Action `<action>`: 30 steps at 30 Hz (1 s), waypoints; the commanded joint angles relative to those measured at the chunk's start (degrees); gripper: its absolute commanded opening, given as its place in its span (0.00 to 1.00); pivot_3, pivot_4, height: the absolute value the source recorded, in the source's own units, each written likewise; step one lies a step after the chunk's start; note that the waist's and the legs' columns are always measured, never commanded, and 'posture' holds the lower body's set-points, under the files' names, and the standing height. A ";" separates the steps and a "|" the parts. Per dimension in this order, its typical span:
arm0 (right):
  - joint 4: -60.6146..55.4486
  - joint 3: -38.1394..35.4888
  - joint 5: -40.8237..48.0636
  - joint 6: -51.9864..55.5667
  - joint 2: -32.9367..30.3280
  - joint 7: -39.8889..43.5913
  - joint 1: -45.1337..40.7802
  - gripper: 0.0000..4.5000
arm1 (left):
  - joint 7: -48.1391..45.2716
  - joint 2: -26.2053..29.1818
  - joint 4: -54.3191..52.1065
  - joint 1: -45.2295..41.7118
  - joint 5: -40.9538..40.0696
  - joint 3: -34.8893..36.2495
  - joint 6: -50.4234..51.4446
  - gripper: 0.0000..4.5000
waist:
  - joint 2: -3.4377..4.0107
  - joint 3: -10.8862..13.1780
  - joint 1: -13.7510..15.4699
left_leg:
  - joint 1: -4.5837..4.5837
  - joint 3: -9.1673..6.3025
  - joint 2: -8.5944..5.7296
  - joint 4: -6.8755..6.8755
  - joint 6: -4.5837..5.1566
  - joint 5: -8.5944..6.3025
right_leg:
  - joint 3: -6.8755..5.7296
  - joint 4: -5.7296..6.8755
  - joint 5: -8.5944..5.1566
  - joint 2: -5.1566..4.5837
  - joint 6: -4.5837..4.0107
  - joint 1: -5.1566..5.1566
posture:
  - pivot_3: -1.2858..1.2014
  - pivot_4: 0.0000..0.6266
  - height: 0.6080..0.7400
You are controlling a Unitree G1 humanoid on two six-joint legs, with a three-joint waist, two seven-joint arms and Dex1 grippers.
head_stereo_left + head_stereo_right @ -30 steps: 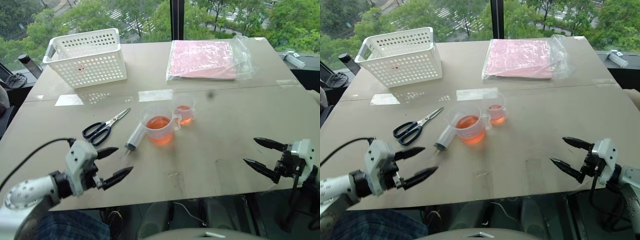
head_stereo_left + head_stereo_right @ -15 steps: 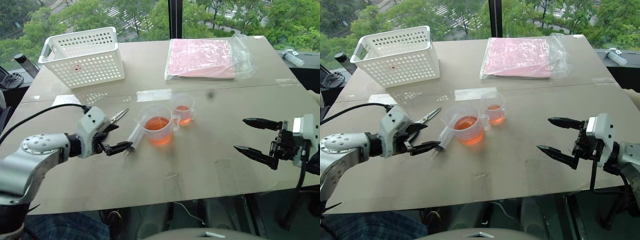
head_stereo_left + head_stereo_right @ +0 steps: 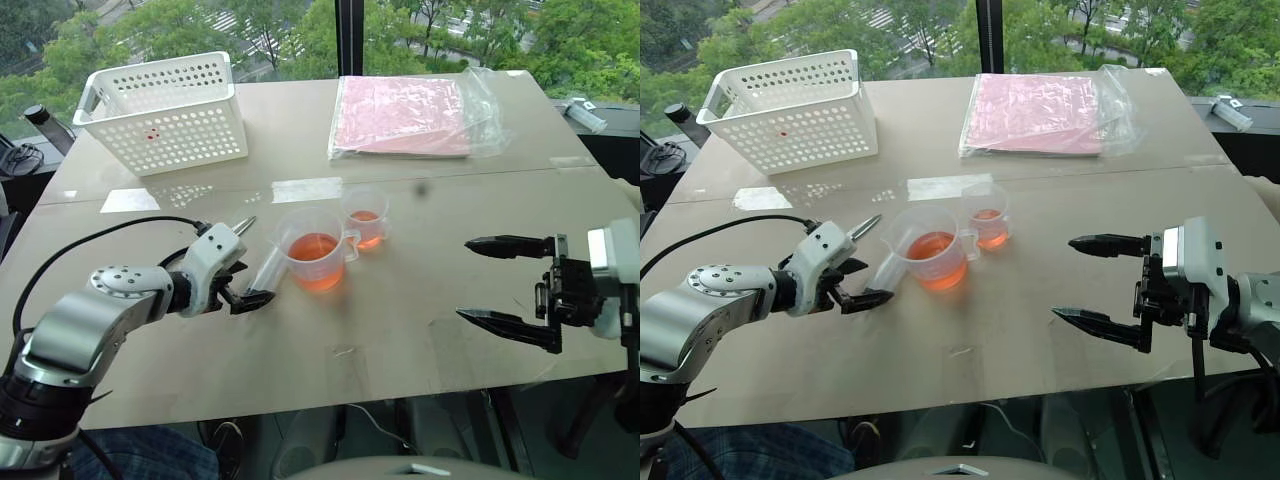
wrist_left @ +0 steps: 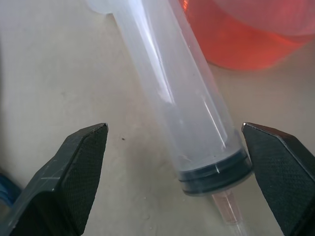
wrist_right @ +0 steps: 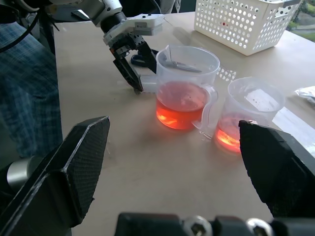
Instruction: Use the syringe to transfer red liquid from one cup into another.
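The clear syringe (image 4: pixel 187 113) lies flat on the table beside the larger cup (image 3: pixel 318 255), its dark seal and narrow tip towards me. My left gripper (image 3: pixel 247 288) is open and low over it, one finger (image 4: pixel 74 167) on each side of the barrel's seal end, not closed on it. The larger cup holds red liquid (image 5: pixel 179 103). Just behind it to the right stands the smaller cup (image 3: pixel 366 220), with a little red liquid at its bottom. My right gripper (image 3: pixel 464 279) hangs open and empty above the table, well right of both cups, pointing left.
A white perforated basket (image 3: pixel 165 105) stands at the back left and a pink packet in a plastic bag (image 3: pixel 405 115) at the back middle. Scissors lie behind my left hand, their blade tip (image 3: pixel 243 224) showing. The table's front edge runs close below both grippers.
My left gripper has moved forward and down from the table's front to straddle the syringe. My right gripper has risen and shifted left. Both stayed open.
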 commanded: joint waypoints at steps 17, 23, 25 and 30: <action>0.40 0.43 -0.46 -1.18 0.95 0.56 -2.10 1.00 | 6.47 -1.54 -2.64 -3.30 0.69 0.04 15.44 0.35 | -0.01 -0.01 -0.17 | 0.03 0.05 0.00 0.03 -0.11 0.06 | 0.03 0.04 0.00 0.01 0.00 -0.01 | 0.52 0.24 1.00; 0.90 -0.03 -0.42 -1.18 0.80 1.28 -1.67 1.00 | 8.62 -2.10 -13.59 6.14 -1.71 11.75 26.20 0.35 | -0.02 0.00 -1.23 | 0.02 0.08 0.02 -0.01 -0.10 0.06 | 0.08 0.03 0.00 0.01 0.00 -0.04 | 0.52 0.24 1.00; 1.22 0.31 -0.21 -0.94 0.79 1.44 -1.97 1.00 | 9.64 -3.20 -16.96 9.42 -1.61 15.10 29.07 0.35 | -0.01 -0.01 -1.44 | 0.02 0.09 0.02 -0.02 -0.10 0.06 | 0.09 0.03 0.00 0.01 0.00 -0.05 | 0.52 0.24 1.00; 3.11 1.81 -0.66 -1.33 0.19 4.01 -3.84 1.00 | 14.40 -8.65 -22.17 20.46 3.21 24.51 28.81 0.35 | -0.03 -0.02 -1.33 | 0.06 0.07 0.03 -0.01 -0.02 0.01 | 0.06 0.07 0.00 0.01 0.00 -0.02 | 0.52 0.24 1.00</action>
